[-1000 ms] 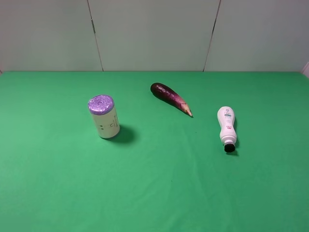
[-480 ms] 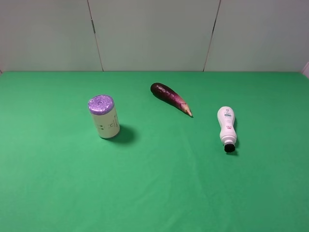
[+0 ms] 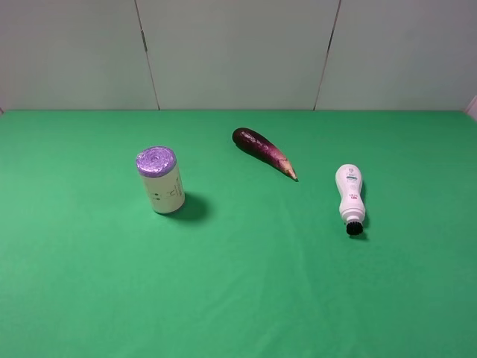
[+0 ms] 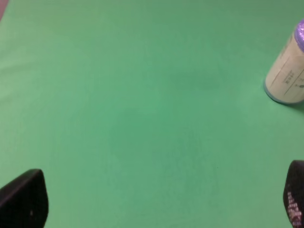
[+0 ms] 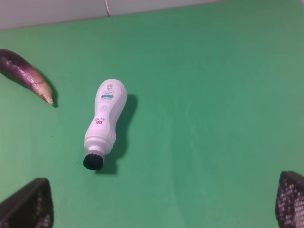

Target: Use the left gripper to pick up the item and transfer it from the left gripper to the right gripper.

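Observation:
The item, a slim white bottle with a black cap, lies on its side on the green cloth right of centre, cap toward the front edge. The right wrist view shows it too, well ahead of my right gripper, whose two fingertips stand far apart, open and empty. My left gripper is open as well, with only its black fingertips showing over bare cloth. Neither arm appears in the exterior high view.
A cream can with a purple top stands upright left of centre, also at the edge of the left wrist view. A dark purple eggplant lies behind the middle, near the bottle. Pale wall panels close the far side.

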